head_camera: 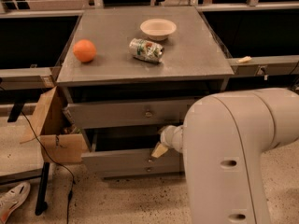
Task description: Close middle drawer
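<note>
The middle drawer is the second grey tier of the cabinet. It stands pulled out, with a dark gap above its flat front and a small round knob at the centre. My gripper is just above the drawer front's top edge, a little right of the knob, at or very near the front. My large white arm fills the right foreground and hides the drawers' right ends.
The top drawer sits above, and a sliver of the lowest drawer shows below. On the cabinet top are an orange, a lying can and a white bowl. An open cardboard box stands at the left, with a shoe and a cable on the floor.
</note>
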You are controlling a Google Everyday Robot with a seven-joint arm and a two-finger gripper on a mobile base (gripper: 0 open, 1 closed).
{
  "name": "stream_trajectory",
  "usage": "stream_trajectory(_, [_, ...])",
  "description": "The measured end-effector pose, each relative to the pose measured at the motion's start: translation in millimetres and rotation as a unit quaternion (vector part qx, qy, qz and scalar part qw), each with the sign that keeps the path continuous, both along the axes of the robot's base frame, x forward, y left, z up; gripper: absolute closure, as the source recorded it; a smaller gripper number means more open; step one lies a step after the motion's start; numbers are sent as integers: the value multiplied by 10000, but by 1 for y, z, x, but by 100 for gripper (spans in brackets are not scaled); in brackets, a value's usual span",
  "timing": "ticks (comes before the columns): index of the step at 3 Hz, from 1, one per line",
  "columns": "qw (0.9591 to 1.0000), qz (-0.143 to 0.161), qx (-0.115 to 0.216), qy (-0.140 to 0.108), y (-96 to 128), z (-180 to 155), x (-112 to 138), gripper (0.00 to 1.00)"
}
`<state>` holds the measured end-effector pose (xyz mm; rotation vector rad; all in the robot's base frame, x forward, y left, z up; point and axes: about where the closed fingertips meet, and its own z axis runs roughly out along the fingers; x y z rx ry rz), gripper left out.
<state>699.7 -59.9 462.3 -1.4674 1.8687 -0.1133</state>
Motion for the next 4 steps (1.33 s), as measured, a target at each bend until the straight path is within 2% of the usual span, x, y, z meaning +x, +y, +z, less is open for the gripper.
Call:
stream_trajectory(1, [9999,44,-88,22,4,-4,2,96])
stream_trajectory(2, [9999,43,-90,20,3,-4,-3,100])
stream_trajectory(3, [9999,43,-90,19,3,-3,-7,100])
stream_trajectory(4, [9998,40,-137,-106,0,8,-11,100])
